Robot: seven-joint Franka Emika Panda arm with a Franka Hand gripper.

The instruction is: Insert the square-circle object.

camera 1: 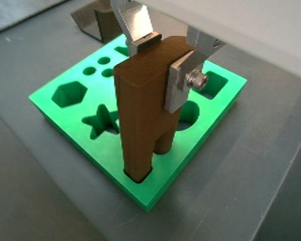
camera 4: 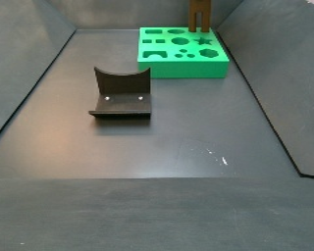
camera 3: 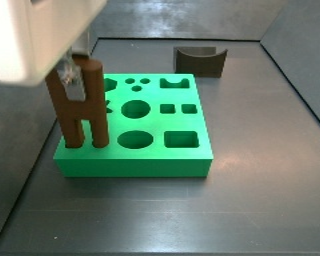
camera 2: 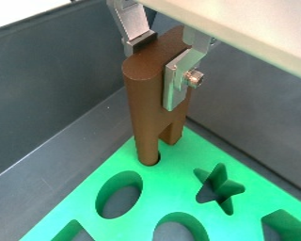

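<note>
The square-circle object [camera 1: 143, 122] is a tall brown bar with two prongs, and it stands upright. My gripper [camera 1: 162, 61] is shut on its upper end, one silver finger on each side, as both wrist views show [camera 2: 158, 61]. The prong ends meet the green board [camera 1: 46, 108] at holes near one corner. The round prong [camera 2: 147, 122] appears to enter a round hole; how deep, I cannot tell. In both side views the bar [camera 3: 80, 110] [camera 4: 199, 12] stands at the edge of the board [camera 3: 136, 165]. The gripper itself is seen only in the first.
The green board [camera 4: 186, 69] has several more shaped holes, among them a star [camera 2: 216, 186], a hexagon [camera 1: 71, 92], circles and squares. The dark grey fixture [camera 3: 199, 60] [camera 4: 121, 95] stands on the floor apart from the board. Grey walls enclose the floor.
</note>
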